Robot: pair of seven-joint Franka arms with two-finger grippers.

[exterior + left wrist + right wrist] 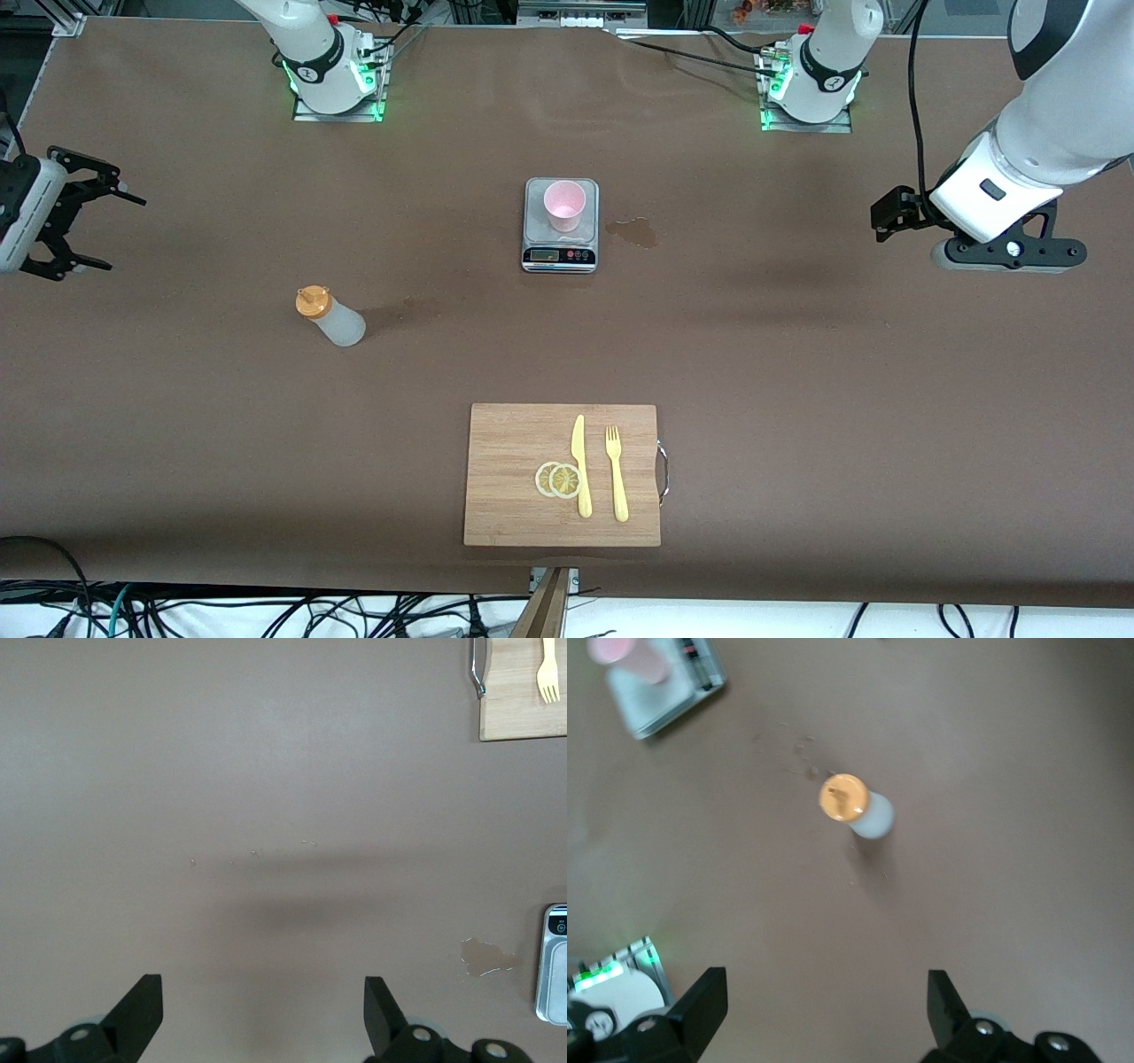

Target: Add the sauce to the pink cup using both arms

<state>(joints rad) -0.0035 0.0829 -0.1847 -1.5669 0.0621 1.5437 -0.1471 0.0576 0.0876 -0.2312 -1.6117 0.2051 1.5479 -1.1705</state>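
The pink cup [564,204] stands upright on a small grey kitchen scale [560,252] at the table's middle, nearer the arms' bases. The sauce [330,316], a whitish squeeze bottle with an orange cap, stands on the table toward the right arm's end, nearer the front camera than the cup. My right gripper [108,228] hangs open and empty over the right arm's end of the table; its wrist view shows the sauce [855,804] and the pink cup [625,656] ahead of the gripper [827,974]. My left gripper [1010,255] hovers open and empty [263,983] over bare table at the left arm's end.
A wooden cutting board [505,478] lies near the front edge with a yellow knife [580,465], a yellow fork [616,474] and two lemon slices [558,479]. A wet stain [633,232] marks the table beside the scale, toward the left arm's end.
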